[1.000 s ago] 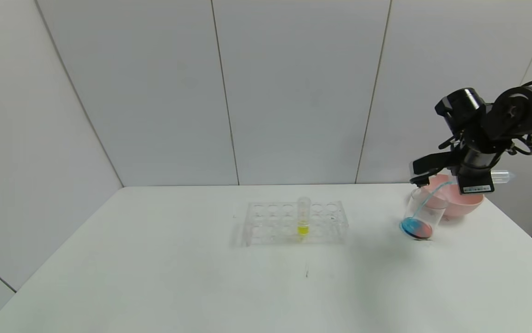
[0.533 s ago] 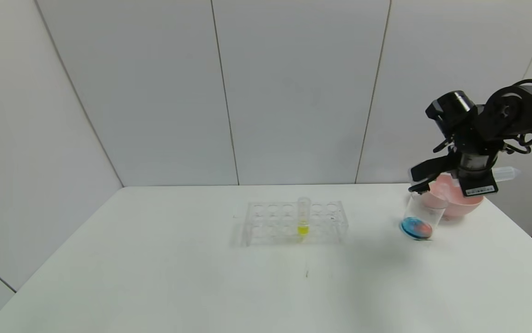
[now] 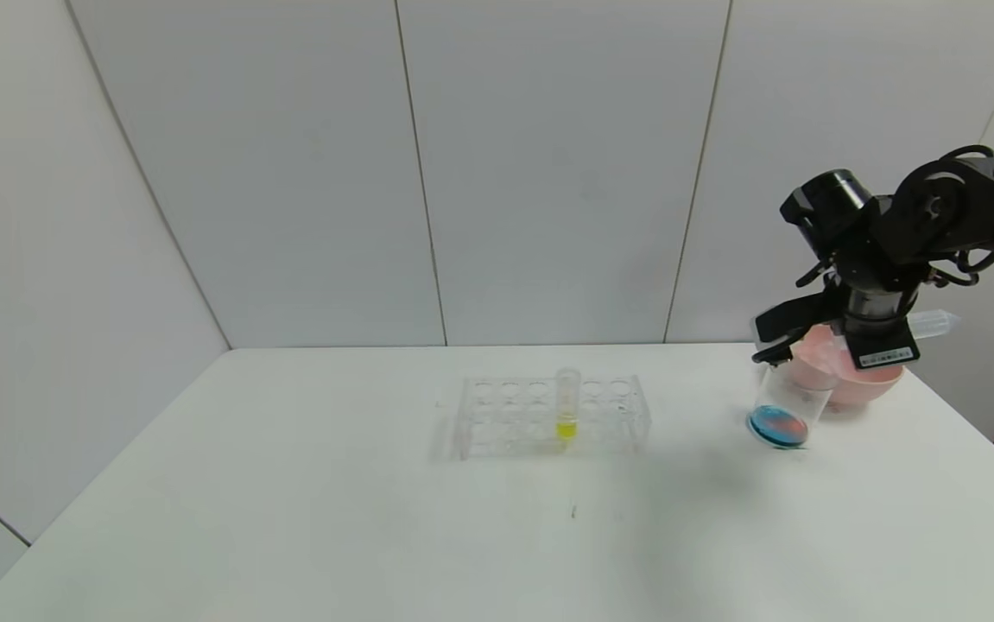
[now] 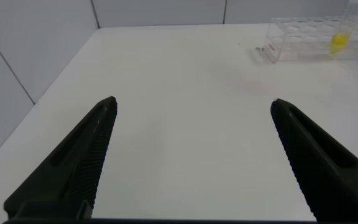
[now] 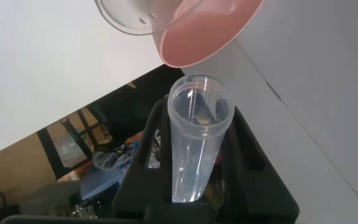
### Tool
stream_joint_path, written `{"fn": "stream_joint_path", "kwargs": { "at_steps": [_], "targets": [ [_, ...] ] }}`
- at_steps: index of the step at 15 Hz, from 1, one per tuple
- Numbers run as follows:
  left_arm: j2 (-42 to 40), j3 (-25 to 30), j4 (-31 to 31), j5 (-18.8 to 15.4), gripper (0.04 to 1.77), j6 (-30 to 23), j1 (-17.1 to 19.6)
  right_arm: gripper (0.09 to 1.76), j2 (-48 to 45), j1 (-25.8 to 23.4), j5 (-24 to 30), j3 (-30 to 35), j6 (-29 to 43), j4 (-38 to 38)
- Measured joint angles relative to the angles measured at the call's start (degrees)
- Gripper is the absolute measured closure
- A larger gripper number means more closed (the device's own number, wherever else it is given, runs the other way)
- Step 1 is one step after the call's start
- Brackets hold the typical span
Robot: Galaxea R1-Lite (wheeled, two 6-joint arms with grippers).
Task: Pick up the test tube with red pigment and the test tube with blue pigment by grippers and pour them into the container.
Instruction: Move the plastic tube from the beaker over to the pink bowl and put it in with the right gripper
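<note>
My right gripper hovers over the container and is shut on a clear test tube that lies roughly level and looks empty. In the right wrist view that tube sits between the black fingers, its open mouth towards the container's rim. Blue liquid with a red patch covers the container's bottom. The test tube with red pigment is out of view. My left gripper is open above bare table, away from everything.
A pink bowl stands right behind the container, under my right gripper. A clear tube rack at mid-table holds a tube with yellow liquid. The table's right edge is close to the bowl.
A blue stream ran from the held tube into the container a second ago and has stopped. My right arm has moved slightly left and up. The rack has not moved.
</note>
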Motion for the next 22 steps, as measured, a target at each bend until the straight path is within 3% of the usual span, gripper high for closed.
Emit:
{"fn": "stream_joint_path", "kwargs": {
  "at_steps": [4, 6, 8, 11, 14, 17, 19, 22],
  "targets": [
    [0.0, 0.0, 0.0, 0.0, 0.05, 0.0, 0.0, 1.34, -0.74, -0.71, 1.23, -0.02, 0.33, -0.44],
    [0.0, 0.0, 0.02, 0.0, 0.05, 0.0, 0.0, 1.34, -1.74, -2.62, 6.89, 0.11, 1.46, -0.84],
    [0.0, 0.0, 0.0, 0.0, 0.05, 0.0, 0.0, 1.34, -3.28, -5.38, 17.05, 0.17, 2.08, -1.04],
    [0.0, 0.0, 0.0, 0.0, 0.05, 0.0, 0.0, 1.34, -6.07, -10.84, 39.73, 1.46, 6.13, -1.83],
    [0.0, 0.0, 0.0, 0.0, 0.05, 0.0, 0.0, 1.34, -8.83, -16.71, 62.32, 3.75, 17.63, -2.55],
    [0.0, 0.0, 0.0, 0.0, 0.05, 0.0, 0.0, 1.34, -12.65, -21.82, 74.81, 9.45, 30.35, -2.96],
    [0.0, 0.0, 0.0, 0.0, 0.05, 0.0, 0.0, 1.34, -15.24, -24.13, 81.71, 15.17, 33.32, -4.99],
    [0.0, 0.0, 0.0, 0.0, 0.05, 0.0, 0.0, 1.34, -19.93, -28.15, 90.15, 28.22, 35.29, -13.87]
  ]
}}
